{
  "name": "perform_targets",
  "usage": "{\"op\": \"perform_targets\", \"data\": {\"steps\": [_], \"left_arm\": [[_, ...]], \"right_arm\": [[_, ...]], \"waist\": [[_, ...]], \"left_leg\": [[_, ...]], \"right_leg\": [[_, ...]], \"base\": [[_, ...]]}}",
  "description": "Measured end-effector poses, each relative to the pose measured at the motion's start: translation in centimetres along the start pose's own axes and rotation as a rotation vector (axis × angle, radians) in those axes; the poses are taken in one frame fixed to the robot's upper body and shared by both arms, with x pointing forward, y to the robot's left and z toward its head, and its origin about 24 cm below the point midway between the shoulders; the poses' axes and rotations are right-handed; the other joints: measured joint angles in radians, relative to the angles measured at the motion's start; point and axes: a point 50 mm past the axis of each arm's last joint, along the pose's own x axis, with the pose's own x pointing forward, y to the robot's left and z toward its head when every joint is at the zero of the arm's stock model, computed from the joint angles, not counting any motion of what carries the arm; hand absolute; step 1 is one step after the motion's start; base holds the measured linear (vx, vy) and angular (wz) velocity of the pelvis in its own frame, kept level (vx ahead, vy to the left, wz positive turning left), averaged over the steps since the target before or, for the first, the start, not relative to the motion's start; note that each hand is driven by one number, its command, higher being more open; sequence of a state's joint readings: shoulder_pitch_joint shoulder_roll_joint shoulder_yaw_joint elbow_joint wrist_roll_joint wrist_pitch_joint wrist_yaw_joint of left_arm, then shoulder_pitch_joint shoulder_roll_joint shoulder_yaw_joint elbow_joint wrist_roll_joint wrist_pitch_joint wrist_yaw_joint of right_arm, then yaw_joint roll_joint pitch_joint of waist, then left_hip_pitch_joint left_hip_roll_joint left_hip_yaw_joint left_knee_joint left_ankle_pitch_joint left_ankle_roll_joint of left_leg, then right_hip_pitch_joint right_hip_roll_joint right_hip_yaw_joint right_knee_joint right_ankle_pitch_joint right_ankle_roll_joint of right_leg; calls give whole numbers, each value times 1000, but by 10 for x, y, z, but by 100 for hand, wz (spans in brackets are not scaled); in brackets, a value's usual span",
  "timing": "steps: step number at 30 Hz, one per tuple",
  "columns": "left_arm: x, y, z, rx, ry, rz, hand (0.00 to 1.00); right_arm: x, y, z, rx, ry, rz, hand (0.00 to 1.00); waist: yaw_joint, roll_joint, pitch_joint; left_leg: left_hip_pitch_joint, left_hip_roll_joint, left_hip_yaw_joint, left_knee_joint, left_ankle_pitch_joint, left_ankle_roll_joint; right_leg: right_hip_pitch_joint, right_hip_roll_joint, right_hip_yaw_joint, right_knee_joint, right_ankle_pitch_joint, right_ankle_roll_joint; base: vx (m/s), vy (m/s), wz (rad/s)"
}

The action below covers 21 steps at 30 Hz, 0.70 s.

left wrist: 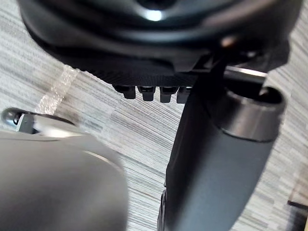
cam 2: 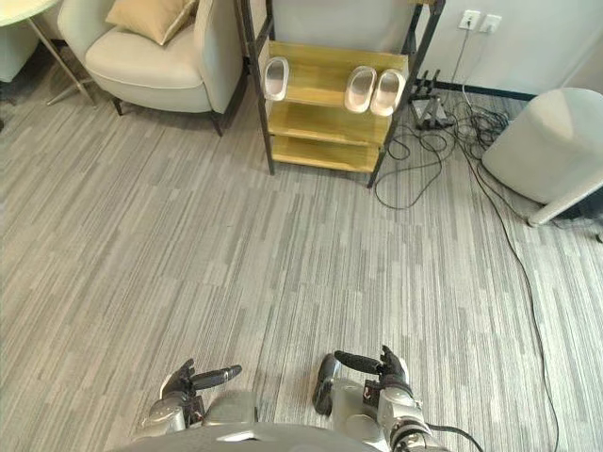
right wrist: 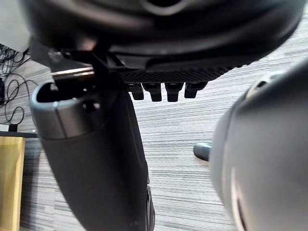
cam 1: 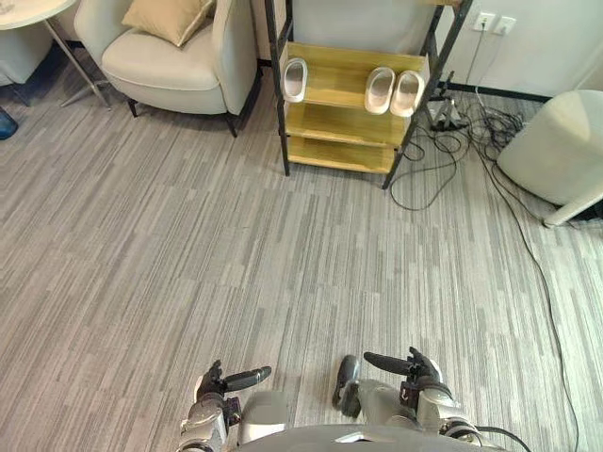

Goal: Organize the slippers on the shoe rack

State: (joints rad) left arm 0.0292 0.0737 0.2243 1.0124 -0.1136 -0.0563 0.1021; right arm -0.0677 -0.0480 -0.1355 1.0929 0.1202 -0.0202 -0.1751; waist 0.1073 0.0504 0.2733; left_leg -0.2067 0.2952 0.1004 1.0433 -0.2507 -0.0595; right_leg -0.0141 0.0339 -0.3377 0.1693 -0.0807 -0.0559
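On the shoe rack (cam 1: 341, 121) across the floor (cam 1: 283, 264), a lone slipper (cam 1: 295, 79) and a pair (cam 1: 381, 90) are shelved apart, while the left robot hand (cam 1: 219, 384) and right robot hand (cam 1: 416, 374) are held low, fingers relaxed and empty; a square approach is advised.

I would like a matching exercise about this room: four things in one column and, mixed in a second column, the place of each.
1 single slipper
2 pair of slippers
3 cushion
4 pale stool

A on the armchair
B on the rack, at its left end
C on the floor, right of the rack
D on the rack, towards its right end

Pairs: 1-B, 2-D, 3-A, 4-C
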Motion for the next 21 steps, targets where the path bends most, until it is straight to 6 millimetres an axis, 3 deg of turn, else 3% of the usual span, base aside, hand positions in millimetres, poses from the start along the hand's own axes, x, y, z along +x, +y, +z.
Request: {"op": "perform_targets", "data": {"steps": [1, 3, 4, 5, 6, 7, 8, 9, 10, 11, 13, 14, 15, 17, 18, 21], "left_arm": [[1, 3, 4, 8, -18, 4, 100], [1, 1, 9, -4, -41, -1, 100], [2, 0, 14, -3, -52, -8, 100], [2, -1, 15, -3, -55, -8, 100], [2, -1, 14, -1, -51, -7, 100], [2, -1, 13, -1, -47, -7, 100], [1, 0, 6, 1, -26, -2, 100], [3, 6, 10, 13, -31, 10, 100], [3, 6, 12, 14, -34, 11, 100], [3, 6, 13, 16, -32, 10, 100], [2, 9, 6, 38, -12, 11, 100], [3, 11, 6, 71, -5, 7, 100], [3, 11, 6, 81, -6, 6, 100], [3, 12, 6, 106, -6, 5, 100], [3, 12, 6, 106, -6, 4, 100], [3, 8, 8, 102, -11, -5, 100]], "right_arm": [[-1, 4, -2, 6, 8, 8, 100], [-1, 8, -2, 18, 8, 13, 100], [-1, 9, -2, 22, 12, 13, 100], [-1, 10, -3, 22, 16, 14, 100], [-2, 10, -5, 22, 24, 13, 100], [-2, 10, -6, 22, 27, 12, 100], [-3, 11, -10, 23, 40, 15, 100], [-4, 20, -11, 32, 43, 35, 100], [-5, 21, -11, 34, 42, 38, 100], [-5, 22, -11, 35, 41, 43, 100], [-5, 24, -11, 31, 38, 54, 100], [-5, 25, -9, 29, 31, 58, 100], [-5, 25, -9, 28, 26, 59, 100], [-4, 25, 1, 29, -12, 67, 100], [-4, 26, 3, 29, -19, 71, 100], [-3, 29, 10, 29, -40, 81, 100]], "waist": [[3, -21, 0], [16, -35, 3], [27, -43, 8], [30, -48, 10], [35, -51, 8], [41, -51, 9], [53, -54, 6], [46, -92, 1], [46, -96, 1], [49, -100, 2], [50, -101, -3], [39, -104, -6], [36, -106, -7], [16, -106, -11], [13, -107, -12], [-8, -103, -12]], "left_leg": [[-63, -17, 28, -36, -6, 10], [-142, -71, 59, -230, -6, 10], [-160, -128, 56, -424, 6, 8], [-158, -156, 54, -521, 32, 7], [-147, -194, 47, -694, 120, 4], [-136, -203, 45, -737, 181, 4], [-86, -218, 48, -784, 317, 56], [-94, -248, 54, -737, 265, 77], [-97, -251, 55, -720, 248, 82], [-90, -250, 64, -662, 193, 92], [-20, -246, 91, -636, 111, 114], [32, -250, 99, -641, 79, 120], [54, -253, 102, -645, 67, 120], [155, -257, 103, -701, 45, 121], [213, -255, 103, -742, 45, 121], [276, -241, 82, -793, 43, 117]], "right_leg": [[35, -4, -7, -36, -7, 3], [75, -12, -9, -81, -12, 15], [96, -30, -9, -90, -23, 34], [107, -41, -6, -92, -31, 44], [127, -56, 2, -96, -51, 66], [138, -63, 10, -96, -59, 75], [172, -66, 41, -103, -87, 107], [184, -102, 43, -103, -98, 116], [186, -109, 44, -95, -102, 120], [181, -126, 56, -22, -120, 138], [94, -176, 97, 284, -146, 188], [12, -220, 106, 518, -117, 246], [-23, -237, 103, 607, -116, 246], [-117, -279, 33, 769, -148, 185], [-140, -276, -11, 722, -167, 160], [-186, -236, -59, 485, -177, 133]], "base": [[333, -95, 18], [465, -19, 9], [446, 77, 0], [492, 139, -6], [309, 102, -12], [572, 183, -40], [571, 160, -27], [571, 160, -19], [491, 144, 6], [457, 157, -22], [502, 185, -35], [301, 117, -20], [378, 123, -14], [397, 79, -3], [362, 49, 4], [359, -48, 18]]}}
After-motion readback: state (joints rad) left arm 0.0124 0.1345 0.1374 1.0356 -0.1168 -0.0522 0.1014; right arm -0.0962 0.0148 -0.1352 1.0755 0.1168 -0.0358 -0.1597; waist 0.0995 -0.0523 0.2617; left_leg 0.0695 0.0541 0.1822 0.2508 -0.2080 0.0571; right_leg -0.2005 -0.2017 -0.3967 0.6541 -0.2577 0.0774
